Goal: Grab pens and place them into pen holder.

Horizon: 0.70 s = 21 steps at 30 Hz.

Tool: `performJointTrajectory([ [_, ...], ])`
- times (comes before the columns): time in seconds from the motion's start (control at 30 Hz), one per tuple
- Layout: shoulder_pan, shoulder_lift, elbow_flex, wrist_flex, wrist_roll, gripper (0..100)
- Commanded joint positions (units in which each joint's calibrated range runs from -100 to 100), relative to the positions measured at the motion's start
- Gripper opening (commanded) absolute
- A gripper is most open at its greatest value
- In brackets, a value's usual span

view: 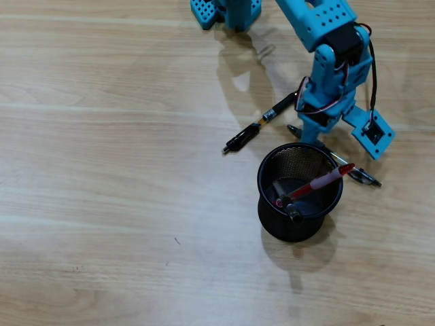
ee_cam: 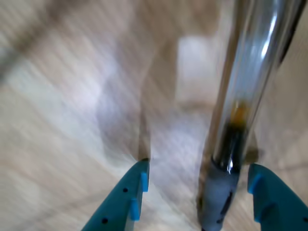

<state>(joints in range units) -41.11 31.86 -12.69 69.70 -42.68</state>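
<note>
The pen holder (view: 299, 216), a black wire-mesh cup, stands on the wooden table. A red and clear pen (view: 319, 183) leans inside it over the rim, beside a second pen with a dark end (view: 291, 211). A black pen with a yellowish band (view: 261, 123) lies flat to the upper left of the cup. A clear-barrelled pen (view: 364, 178) lies behind the cup, partly under the arm. My blue gripper (view: 315, 134) hovers right over it. In the wrist view the gripper (ee_cam: 197, 178) is open, with this clear pen's grey grip (ee_cam: 222, 192) between the fingers, nearer the right one, untouched.
The arm's blue base (view: 228, 12) sits at the top edge of the overhead view. The cup's rim is just in front of the gripper. Bare wooden tabletop (view: 102, 204) stretches left and below.
</note>
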Motion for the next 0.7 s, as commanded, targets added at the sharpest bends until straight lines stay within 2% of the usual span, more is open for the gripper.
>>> performJointTrajectory([
  [0.0, -0.81, 0.96, -2.7, -3.05, -0.46, 24],
  [0.17, -0.81, 1.22, -2.7, -2.96, -0.46, 22],
  [0.23, -0.72, 1.22, -2.7, -2.78, -0.51, 17],
  [0.27, -0.72, 1.22, -2.7, -2.6, -0.67, 11],
  [0.4, -0.81, 1.22, -2.52, -2.41, -1.61, 4],
  [0.67, -1.0, 1.05, -2.7, -2.41, -1.61, 2],
])
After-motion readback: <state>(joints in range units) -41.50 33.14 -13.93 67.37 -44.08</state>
